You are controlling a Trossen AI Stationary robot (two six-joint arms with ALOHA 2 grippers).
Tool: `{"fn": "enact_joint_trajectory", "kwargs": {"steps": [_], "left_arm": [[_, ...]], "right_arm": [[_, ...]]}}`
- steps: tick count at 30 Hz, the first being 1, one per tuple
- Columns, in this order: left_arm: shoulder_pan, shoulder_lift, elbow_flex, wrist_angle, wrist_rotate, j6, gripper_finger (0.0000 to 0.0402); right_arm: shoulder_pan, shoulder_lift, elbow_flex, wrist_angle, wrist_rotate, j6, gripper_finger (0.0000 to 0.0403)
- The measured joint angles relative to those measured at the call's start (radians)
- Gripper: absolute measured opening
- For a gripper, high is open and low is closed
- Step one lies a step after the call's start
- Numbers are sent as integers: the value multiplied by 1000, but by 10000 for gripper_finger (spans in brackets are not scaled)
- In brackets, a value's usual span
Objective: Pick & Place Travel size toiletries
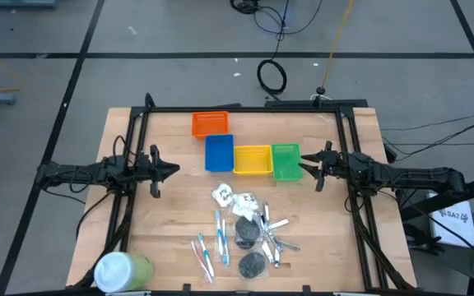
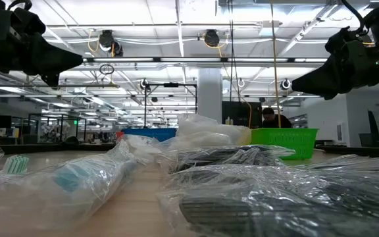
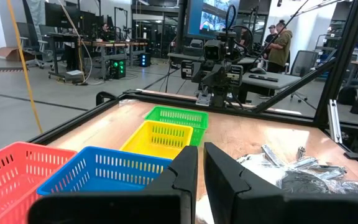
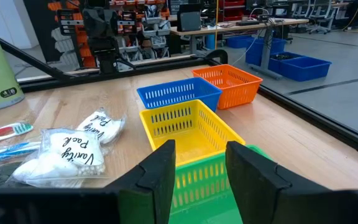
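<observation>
**Both arms hang above the table, toiletries heaped at the near edge**

The left gripper [image 1: 175, 170] hovers over the left side of the wooden table [image 1: 163, 214], its fingers [image 3: 182, 171] drawn close with only a narrow slit between them and nothing held. The right gripper [image 1: 303, 168] hovers over the right side, just beside the green tray [image 1: 285, 161]; its fingers [image 4: 160, 163] stand apart with a clear gap, and they too are empty.

Four trays sit toward the far half of the table: an orange tray [image 1: 210, 124] farthest back, then a blue tray [image 1: 219, 153], a yellow tray [image 1: 253, 159] and the green one, side by side in a row.

The travel size toiletries lie in a loose heap near the front middle of the table, well apart from both grippers. White packets [image 1: 233, 196] lie nearest the trays. In front of them are two dark round discs [image 1: 247, 233], with silvery sticks [image 1: 274, 238] to their right and thin blue and pink toothbrushes [image 1: 208, 251] to their left. All appear wrapped in clear plastic.

A large green cylinder with a white cap [image 1: 122, 270] lies at the front left corner.
</observation>
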Motion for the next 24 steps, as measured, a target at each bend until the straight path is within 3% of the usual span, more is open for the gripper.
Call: {"fn": "enact_joint_trajectory", "kwargs": {"steps": [14, 19, 24], "left_arm": [[0, 0, 0, 0, 0, 0, 26], [0, 0, 0, 0, 0, 0, 26], [0, 0, 0, 0, 0, 0, 26]], "right_arm": [[0, 0, 0, 44, 0, 8, 130], [2, -1, 0, 127, -24, 225, 130], [2, -1, 0, 131, -24, 227, 130]]}}
